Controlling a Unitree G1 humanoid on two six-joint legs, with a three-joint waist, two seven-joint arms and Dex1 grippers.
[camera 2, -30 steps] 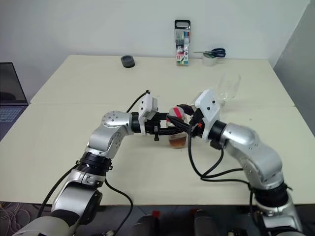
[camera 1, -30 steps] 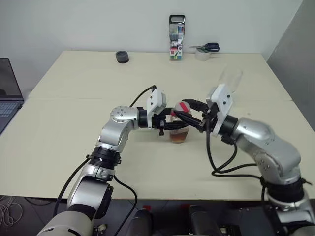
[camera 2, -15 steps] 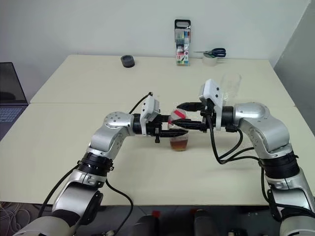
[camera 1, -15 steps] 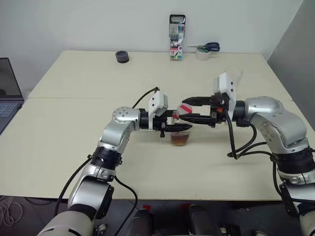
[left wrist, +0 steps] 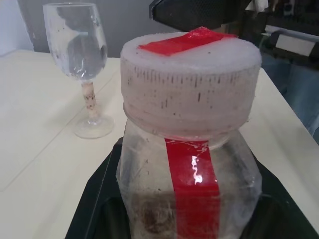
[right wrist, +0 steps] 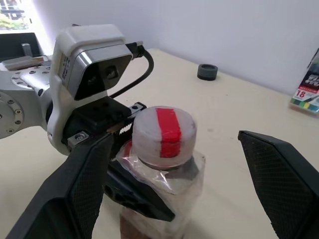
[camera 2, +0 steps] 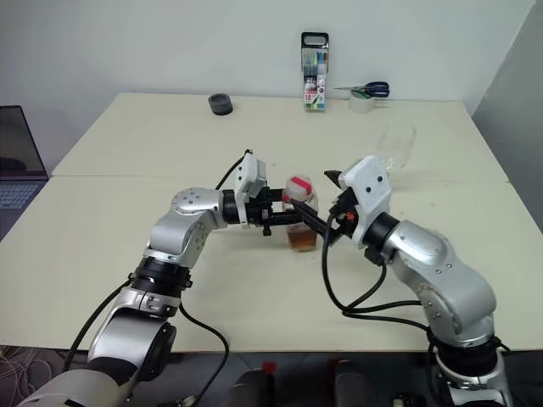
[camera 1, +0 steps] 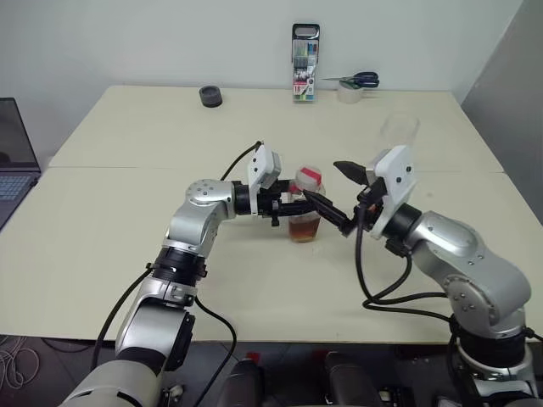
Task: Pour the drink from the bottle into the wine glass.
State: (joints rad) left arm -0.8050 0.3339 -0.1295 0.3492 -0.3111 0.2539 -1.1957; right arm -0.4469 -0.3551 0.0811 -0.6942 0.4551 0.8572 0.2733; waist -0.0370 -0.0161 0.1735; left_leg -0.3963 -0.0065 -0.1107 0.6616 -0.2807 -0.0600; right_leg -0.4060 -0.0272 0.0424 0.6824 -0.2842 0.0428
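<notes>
Clear plastic bottle (camera 1: 305, 206) stands upright, pinched by our left gripper (camera 1: 293, 206); right gripper (camera 1: 341, 197), jaws spread, probably flanks its cap (right wrist: 164, 130).

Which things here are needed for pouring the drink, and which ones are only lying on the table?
Needed: bottle with drink, held by left gripper; wine glass; open right gripper beside the cap.

Lying about: marker pack, scissors, tape roll, black ring, laptop.
</notes>
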